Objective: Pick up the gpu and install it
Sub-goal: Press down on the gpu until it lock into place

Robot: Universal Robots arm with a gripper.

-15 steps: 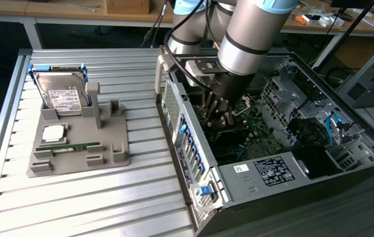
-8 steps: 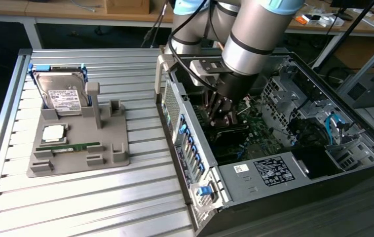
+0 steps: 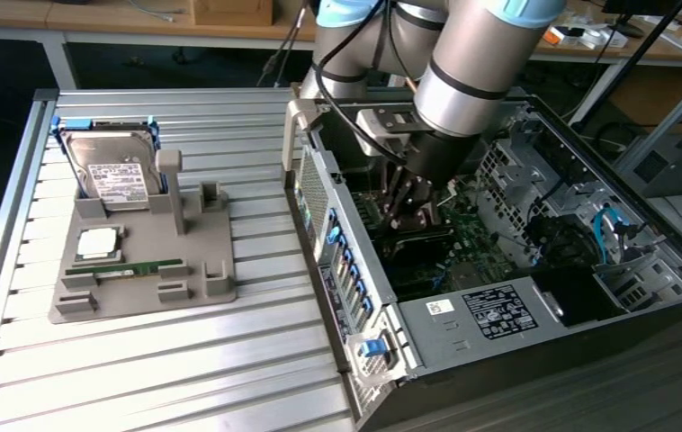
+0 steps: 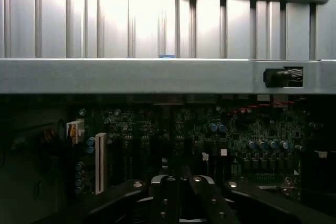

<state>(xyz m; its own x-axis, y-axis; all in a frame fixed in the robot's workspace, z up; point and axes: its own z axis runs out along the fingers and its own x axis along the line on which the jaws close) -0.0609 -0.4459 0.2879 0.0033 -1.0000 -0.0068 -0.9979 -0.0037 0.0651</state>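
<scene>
My gripper (image 3: 417, 209) hangs inside the open computer case (image 3: 329, 207), low over the motherboard (image 3: 476, 241). In the wrist view its fingers (image 4: 167, 198) stand pressed together, so the gripper (image 4: 181, 184) is shut just above the dark board (image 4: 236, 129) and its slots. The gpu itself is hidden: I cannot tell whether a thin card sits edge-on between the fingertips or below them. On the grey fixture (image 3: 137, 288) out on the table, the two upright posts (image 3: 197, 193) beside the hard drive hold nothing.
The fixture carries a hard drive (image 3: 113, 171), a processor (image 3: 97, 241) and a green RAM stick (image 3: 125, 267). The case's metal side wall (image 4: 157, 76) rises close beside the gripper. Drive cages and blue cables (image 3: 611, 234) fill the case's far side.
</scene>
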